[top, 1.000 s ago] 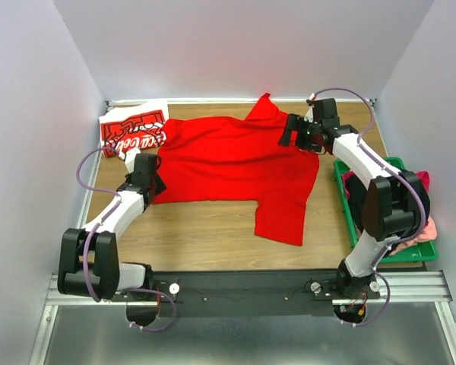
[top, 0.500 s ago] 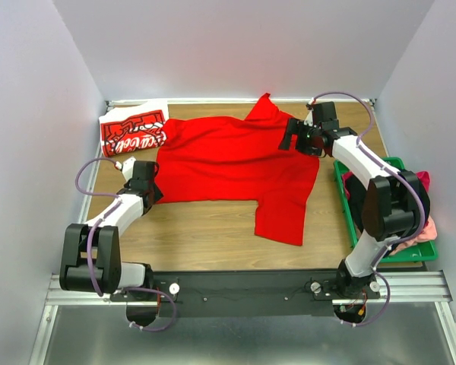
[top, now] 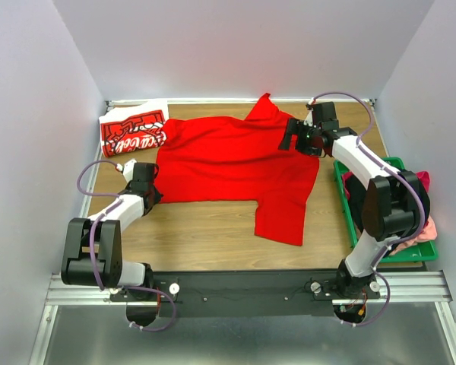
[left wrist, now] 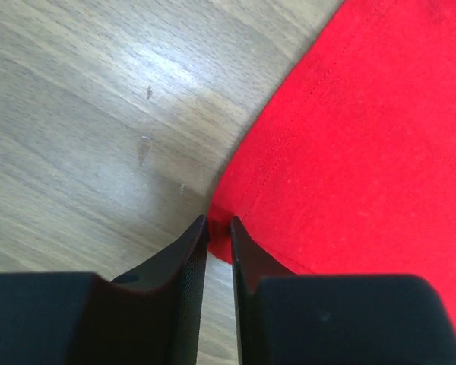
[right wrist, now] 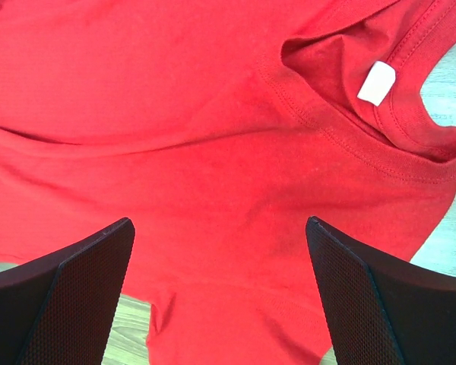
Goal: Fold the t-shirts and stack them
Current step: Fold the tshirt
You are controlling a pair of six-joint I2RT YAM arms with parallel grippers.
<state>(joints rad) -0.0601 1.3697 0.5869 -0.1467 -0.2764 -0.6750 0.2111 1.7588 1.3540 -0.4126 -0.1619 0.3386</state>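
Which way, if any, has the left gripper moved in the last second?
Yes, slightly: the left gripper drew back toward the near side, away from the lettered shirt, by the red shirt's corner.

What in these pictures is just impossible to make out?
- Left wrist view: whether the left claw actually grips the plain red t-shirt at its corner; the closing fingertips cover the spot.
- Top view: the lettered t-shirt, the print above its Coca-Cola script too small to read.
- Top view: what lies in the green crate, mostly behind the right arm.
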